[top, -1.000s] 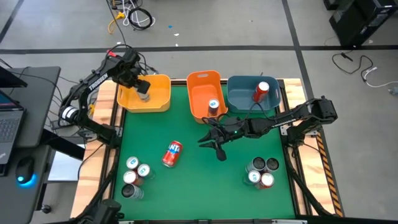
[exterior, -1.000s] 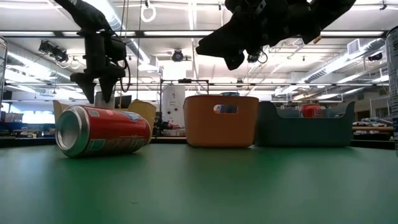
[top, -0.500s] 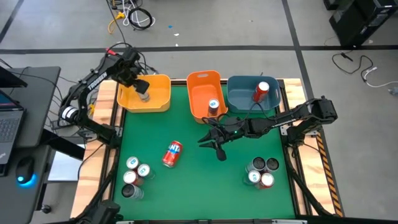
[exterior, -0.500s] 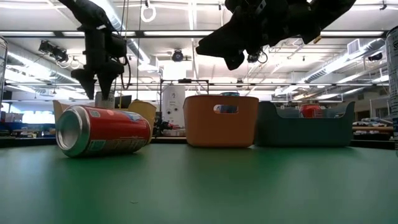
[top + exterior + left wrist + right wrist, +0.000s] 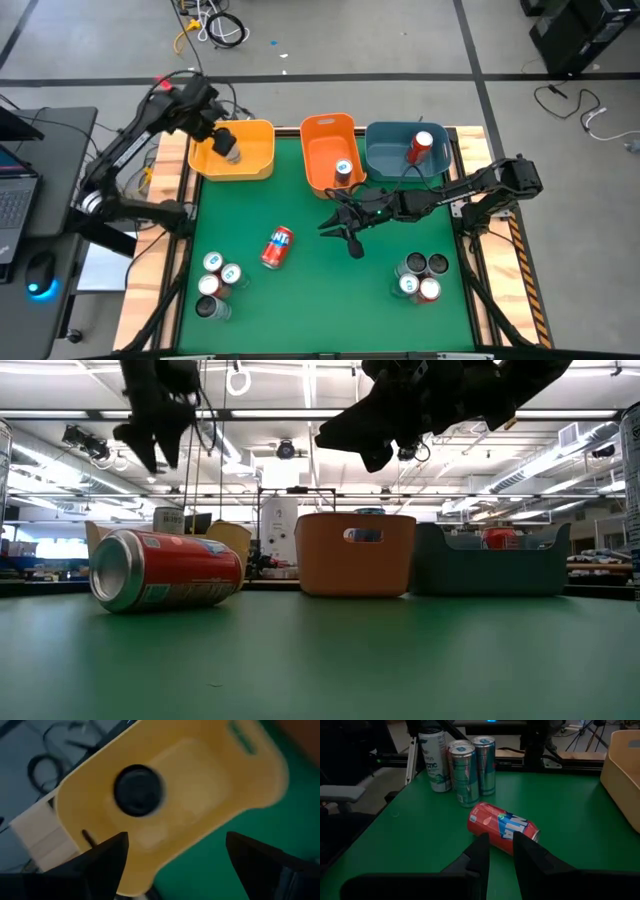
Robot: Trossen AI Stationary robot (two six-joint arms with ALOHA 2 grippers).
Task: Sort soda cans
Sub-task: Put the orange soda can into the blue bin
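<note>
My left end effector (image 5: 222, 138) hangs wide open above the yellow bin (image 5: 254, 160) and its dark can (image 5: 231, 156). My right end effector (image 5: 345, 236), fingers narrow and empty, hovers near the fallen red can (image 5: 277, 247).

Three plastic bins stand in a row along the green desk (image 5: 320, 290) at its 12 o'clock edge: the yellow bin (image 5: 250, 155) at 11 o'clock, the orange bin (image 5: 328, 150) at 12, the blue bin (image 5: 395, 155) at 1. A dark grey can (image 5: 231, 150) stands in the yellow bin, a dark can with a blue-marked white top in the orange one, a red can (image 5: 420, 146) in the blue one. A red can on its side (image 5: 277, 248) lies near the centre. Four upright cans (image 5: 215, 283) cluster at 7 o'clock, four more cans (image 5: 420, 277) at 4 o'clock.
</note>
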